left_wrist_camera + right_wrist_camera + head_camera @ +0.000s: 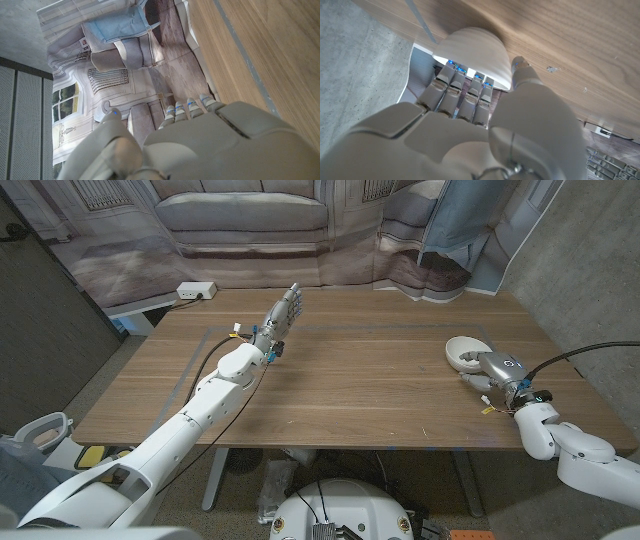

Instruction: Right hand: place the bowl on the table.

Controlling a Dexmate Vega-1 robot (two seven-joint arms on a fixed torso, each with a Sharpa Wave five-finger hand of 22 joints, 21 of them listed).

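Observation:
A small white bowl (464, 352) is at the right side of the wooden table (380, 395), tipped a little. My right hand (500, 370) is around its near rim, not yet closed on it. In the right wrist view the fingers (462, 92) reach inside the bowl (475, 47) and the thumb (525, 75) lies on its outer wall. The bowl's rounded underside is at the wood; I cannot tell whether it touches. My left hand (280, 315) stands over the back left-middle of the table with its fingers stretched out and nothing in it, and its back (215, 145) shows in the left wrist view.
Blue tape lines (400, 332) mark a rectangle on the tabletop. A white power strip (195, 290) lies on the table's back left corner. The table's right edge (560, 360) runs close to the bowl, beside a concrete wall.

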